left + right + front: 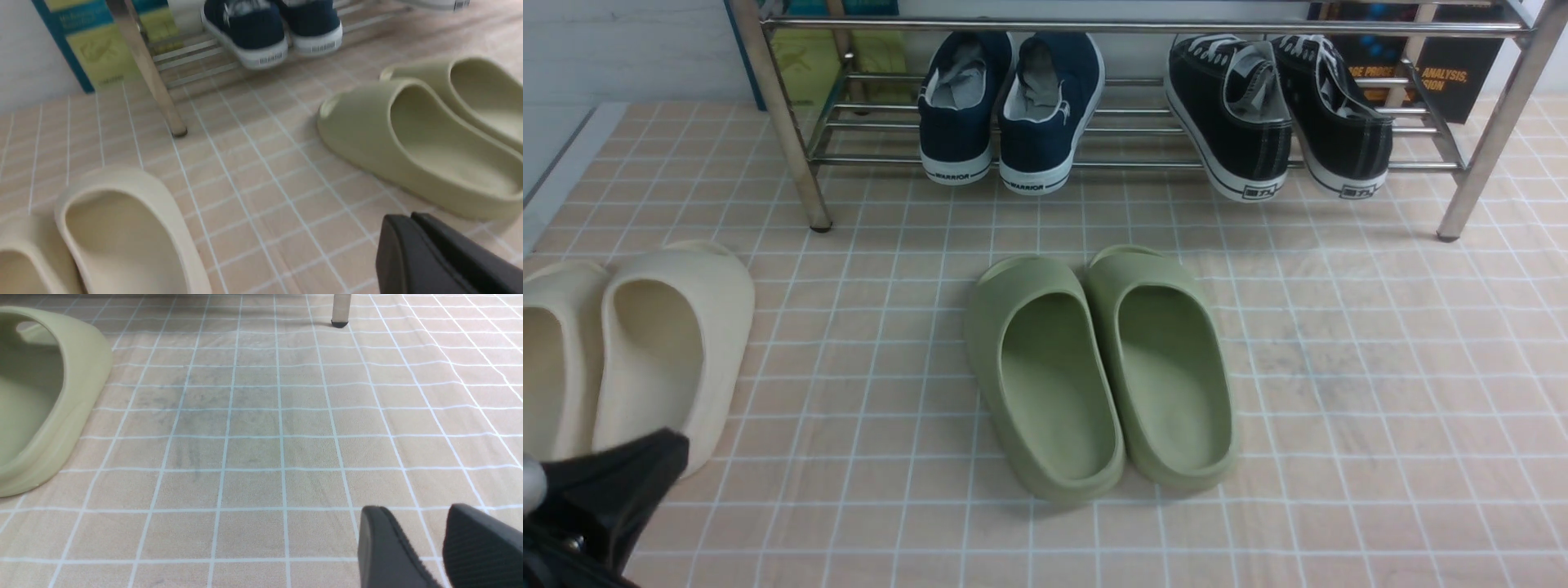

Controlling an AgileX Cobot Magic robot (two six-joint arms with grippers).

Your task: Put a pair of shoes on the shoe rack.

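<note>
Both navy shoes racked — left pincer well apart.

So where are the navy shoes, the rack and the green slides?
navy shoes (1036, 122), front view, heel of one shoe.
shoe rack (783, 122), front view, near left leg.
green slides (1045, 384), front view, one slide's footbed.

Rack: polished chrome tube, glossy. Navy shoes: matt canvas, smooth white rubber soles. Black sneakers: matt canvas, white stitching. Green slides and cream slides: matt moulded foam. Floor: matt tile-patterned covering.
</note>
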